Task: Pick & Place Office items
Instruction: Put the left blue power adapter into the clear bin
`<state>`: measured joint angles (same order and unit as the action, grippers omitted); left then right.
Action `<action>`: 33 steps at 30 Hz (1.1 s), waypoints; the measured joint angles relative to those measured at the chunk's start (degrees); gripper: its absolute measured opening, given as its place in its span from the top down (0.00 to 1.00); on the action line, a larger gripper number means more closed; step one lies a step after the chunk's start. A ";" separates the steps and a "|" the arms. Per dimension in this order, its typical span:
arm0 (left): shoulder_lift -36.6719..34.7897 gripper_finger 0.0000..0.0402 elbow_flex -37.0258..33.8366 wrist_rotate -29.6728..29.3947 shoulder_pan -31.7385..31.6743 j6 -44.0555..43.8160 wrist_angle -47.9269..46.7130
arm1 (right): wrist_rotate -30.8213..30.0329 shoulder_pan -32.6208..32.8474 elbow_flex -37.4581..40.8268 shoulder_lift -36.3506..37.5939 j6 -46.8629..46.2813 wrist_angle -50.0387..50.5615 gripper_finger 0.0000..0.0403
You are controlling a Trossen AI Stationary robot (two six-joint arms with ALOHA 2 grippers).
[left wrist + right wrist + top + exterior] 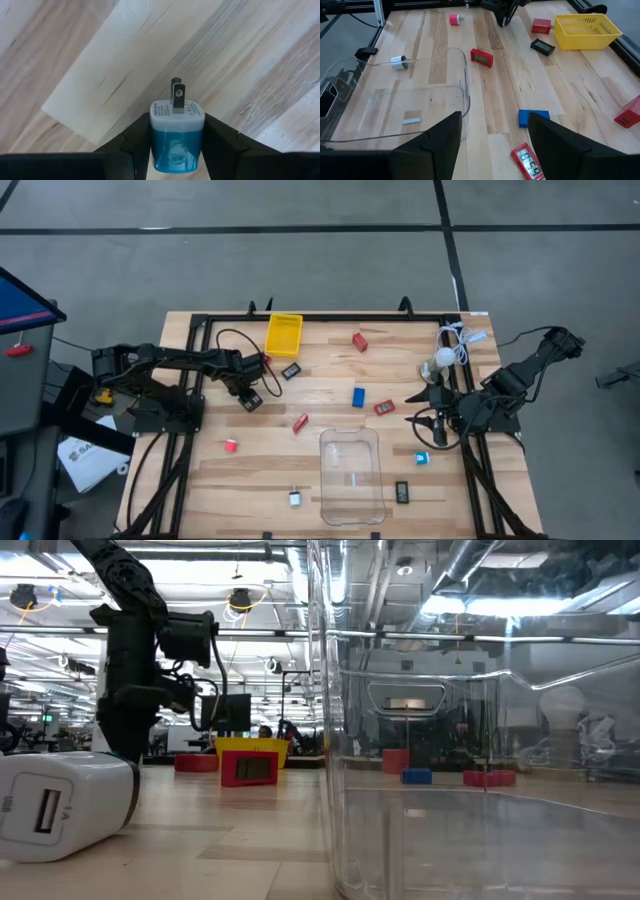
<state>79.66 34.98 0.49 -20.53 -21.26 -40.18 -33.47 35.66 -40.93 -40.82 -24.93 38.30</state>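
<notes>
My left gripper [250, 398] is low over the table's left-middle, near the yellow basket [284, 335], shut on a white-and-cyan plug charger [176, 142]. My right gripper [432, 425] waits open at the right side; the blue block [534, 118] and a red timer [527, 162] lie on the boards just beyond its fingers [445, 140]. Red pieces [360, 341] [300, 422] [231, 445], black rectangles [291, 370] [402, 492], a white-and-cyan bit [421, 458] and a white charger [295, 498] lie flat, scattered over the table. My left gripper pinches the plug charger by its cyan body [175, 155], one finger [134, 147] on each side, coming from above and pointing down. The white end with its two metal prongs [176, 94] sticks out past the fingertips toward the boards. It is still down at the table.
A clear plastic bin [350, 475] stands at the near middle and fills the low view's right half [470, 740]. A white round lamp-like object with coiled cable [447, 352] sits at the far right. Black frame rails [190, 380] run along the table's edges.
</notes>
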 joint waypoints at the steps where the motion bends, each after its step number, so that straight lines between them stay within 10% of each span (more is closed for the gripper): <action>1: -0.01 0.66 0.00 0.00 0.00 0.00 -0.16 | 0.00 0.00 0.00 0.00 0.00 0.00 0.45; 33: -0.85 0.66 18.29 -0.07 7.76 4.45 -3.06 | 0.00 -0.07 -0.03 0.02 0.01 -1.09 0.45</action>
<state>78.81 53.27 0.43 -12.77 -16.81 -43.24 -33.47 35.59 -40.95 -40.80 -24.91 37.22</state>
